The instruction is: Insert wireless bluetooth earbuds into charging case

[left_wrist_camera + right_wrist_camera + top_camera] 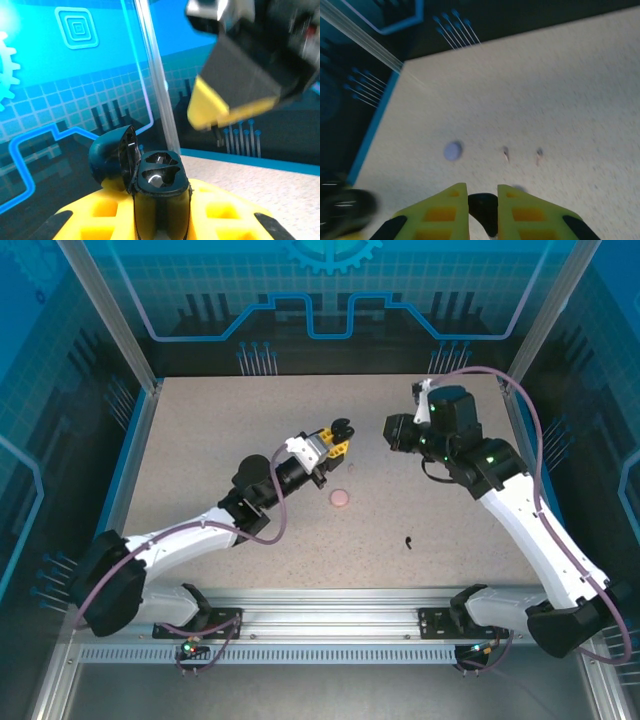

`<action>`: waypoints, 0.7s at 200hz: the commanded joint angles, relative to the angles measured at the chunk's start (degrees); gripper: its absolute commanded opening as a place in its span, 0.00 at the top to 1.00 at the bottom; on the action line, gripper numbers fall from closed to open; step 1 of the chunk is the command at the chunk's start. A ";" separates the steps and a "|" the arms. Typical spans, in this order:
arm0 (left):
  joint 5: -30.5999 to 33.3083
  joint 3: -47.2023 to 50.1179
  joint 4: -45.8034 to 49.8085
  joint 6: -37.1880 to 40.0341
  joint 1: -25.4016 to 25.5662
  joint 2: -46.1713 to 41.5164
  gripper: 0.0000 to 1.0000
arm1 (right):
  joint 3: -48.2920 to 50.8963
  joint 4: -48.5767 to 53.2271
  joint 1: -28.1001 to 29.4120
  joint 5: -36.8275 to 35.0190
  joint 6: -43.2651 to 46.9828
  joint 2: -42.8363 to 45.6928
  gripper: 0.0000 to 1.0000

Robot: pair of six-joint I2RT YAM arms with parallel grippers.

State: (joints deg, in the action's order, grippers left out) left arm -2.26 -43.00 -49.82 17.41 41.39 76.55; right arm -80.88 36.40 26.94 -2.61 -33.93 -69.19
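Note:
My left gripper [335, 443] [161, 197] is shut on a black charging case [160, 176] and holds it upright above the table. The case's lid [111, 155] is swung open to the left, and its two sockets look empty. The same case [343, 428] shows dark in the top view. My right gripper [392, 430] [483, 192] hangs just right of it, shut on a black earbud [485, 210]. In the left wrist view that gripper's yellow fingertip [215, 107] sits above and to the right of the open case. A second black earbud [408, 542] lies on the table.
A small round pink case [340, 498] lies on the table below the grippers. The right wrist view has a round pale case [453, 150] and two tiny pale stemmed earbuds [505, 153] [539, 155] on the speckled tabletop. Glass walls and posts [155, 75] enclose the table.

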 commanded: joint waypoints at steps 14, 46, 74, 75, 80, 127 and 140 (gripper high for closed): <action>4.72 -1.49 -7.67 5.74 0.71 3.70 1.00 | -2.98 -7.02 -0.74 5.06 3.67 -1.04 0.84; 4.55 -3.21 -8.19 4.06 0.73 5.68 1.00 | -1.93 -14.05 -0.25 10.01 5.21 -0.51 0.84; 3.97 -4.17 -8.03 1.98 0.78 6.15 1.00 | -0.54 -18.47 1.24 12.80 7.65 -0.08 0.84; 3.95 -4.18 -7.97 1.95 0.75 6.15 1.00 | -0.39 -18.61 1.35 12.89 7.74 -0.08 0.84; 3.84 -4.27 -7.86 1.64 0.81 6.13 1.00 | -0.12 -19.25 1.70 13.20 8.18 -0.01 0.84; 2.72 -4.64 -6.44 -0.75 0.80 5.19 1.00 | 3.03 -24.10 5.15 14.67 12.69 0.28 0.84; 2.87 -4.68 -6.10 -1.00 0.88 4.86 1.00 | 3.90 -24.69 5.62 14.39 12.75 0.22 0.84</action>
State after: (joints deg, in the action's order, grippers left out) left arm 1.26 -45.82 -54.35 18.17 41.80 82.61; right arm -78.54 16.19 31.22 10.50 -23.86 -69.87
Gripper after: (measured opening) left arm 0.224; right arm 0.162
